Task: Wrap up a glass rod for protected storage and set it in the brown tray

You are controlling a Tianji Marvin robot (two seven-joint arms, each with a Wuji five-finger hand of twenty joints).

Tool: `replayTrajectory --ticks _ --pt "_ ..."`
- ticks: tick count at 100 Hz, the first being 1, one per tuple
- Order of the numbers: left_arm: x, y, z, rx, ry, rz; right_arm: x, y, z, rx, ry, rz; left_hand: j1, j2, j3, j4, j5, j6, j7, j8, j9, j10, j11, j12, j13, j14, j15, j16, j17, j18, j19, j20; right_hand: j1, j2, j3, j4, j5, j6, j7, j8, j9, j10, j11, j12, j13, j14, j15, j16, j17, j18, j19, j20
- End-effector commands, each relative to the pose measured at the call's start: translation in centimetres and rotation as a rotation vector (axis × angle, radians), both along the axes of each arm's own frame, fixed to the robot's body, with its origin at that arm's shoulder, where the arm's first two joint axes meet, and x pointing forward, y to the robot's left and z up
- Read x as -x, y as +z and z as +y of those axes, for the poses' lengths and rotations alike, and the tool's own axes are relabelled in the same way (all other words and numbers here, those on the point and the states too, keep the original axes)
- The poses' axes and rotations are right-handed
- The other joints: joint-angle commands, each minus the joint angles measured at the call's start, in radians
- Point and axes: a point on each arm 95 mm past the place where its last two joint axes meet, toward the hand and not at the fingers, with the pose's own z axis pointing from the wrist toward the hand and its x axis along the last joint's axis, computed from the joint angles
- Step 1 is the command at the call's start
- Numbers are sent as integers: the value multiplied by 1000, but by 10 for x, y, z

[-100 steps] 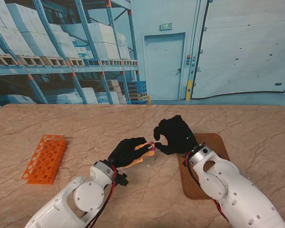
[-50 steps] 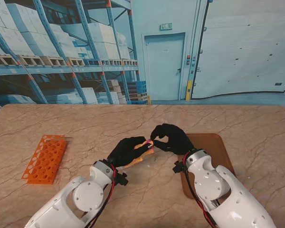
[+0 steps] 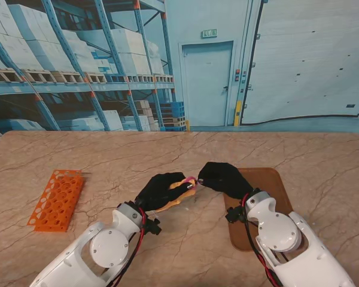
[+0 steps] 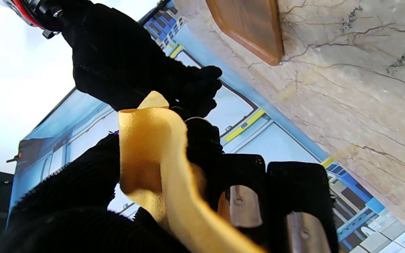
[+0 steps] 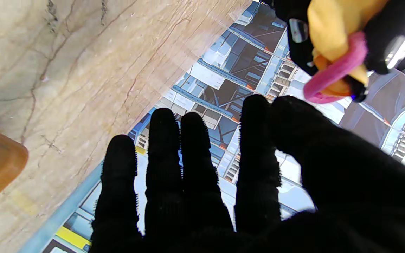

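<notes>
Wrapping looks nearly done: my left hand [image 3: 161,190] grips the yellow-wrapped rod [image 3: 180,186] mid-bench; my right hand [image 3: 222,178], fingers extended, works a pink band [image 5: 332,72]. Brown tray [image 3: 276,179] waits at three o'clock.

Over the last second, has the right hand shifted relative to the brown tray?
Yes. The right hand has come nearer to me and slightly toward the right, still over the brown tray's far-left corner.
</notes>
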Motion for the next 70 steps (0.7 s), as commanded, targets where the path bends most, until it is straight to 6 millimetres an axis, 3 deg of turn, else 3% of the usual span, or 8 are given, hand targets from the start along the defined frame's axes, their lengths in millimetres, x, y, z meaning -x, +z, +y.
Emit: replayTrajectory --ticks 1,18,28,36,46,53,70 --pt "4 1 -2 12 -10 1 5 -3 -3 0 -6 20 -10 -23 32 3 27 -4 34 -11 74 19 12 18 19 48 121 -7 21 -52 255 27 -15 -24 26 -12 -27 9 -17 7 7 4 -22 -8 -2 -6 -18 16 2 -23 -21 32" --pt "5 3 -3 20 -17 5 8 -8 -9 -69 -9 89 -12 -20 34 1 23 -3 33 -9 71 22 10 18 19 49 121 -6 20 -52 255 27 -104 -21 41 25 -92 60 -127 27 -28 9 -48 6 -27 -12 -44 31 -1 -26 -64 76" --pt "6 3 -3 21 -19 6 10 -11 -11 -136 9 148 -12 -20 33 -1 19 -5 35 -7 68 26 8 19 19 49 120 -6 20 -51 255 26 -153 7 19 55 -107 85 -245 95 -63 8 -65 10 -52 -20 -66 33 -9 -37 -106 107" --pt "6 3 -4 18 -18 4 11 -13 -11 -182 26 188 -12 -20 34 -2 20 -6 37 -4 68 25 7 20 19 49 120 -6 20 -51 255 26 -179 10 -7 101 -117 101 -336 201 -92 5 -80 13 -70 -27 -83 36 -16 -44 -139 139" --pt "6 3 -4 11 -17 -2 12 -14 -11 -207 37 208 -16 -18 31 -2 25 -11 39 -2 71 21 8 22 19 49 120 -5 21 -52 255 26 -181 -21 -18 94 -130 100 -348 206 -104 3 -86 12 -73 -31 -90 33 -18 -49 -148 140" --pt "6 3 -4 8 -16 -4 12 -13 -10 -212 40 209 -19 -13 30 -1 31 -12 39 -1 73 19 8 22 19 49 120 -5 21 -52 255 26 -167 -30 -29 66 -133 90 -351 211 -104 -1 -87 14 -70 -36 -95 33 -14 -50 -153 144" --pt "6 3 -4 4 -14 -3 11 -11 -8 -225 52 206 -18 -12 27 -1 32 -13 37 1 73 20 7 24 19 49 120 -5 21 -53 255 26 -146 -46 -48 44 -165 9 -326 236 -112 -3 -86 17 -70 -39 -95 35 -12 -52 -158 150"
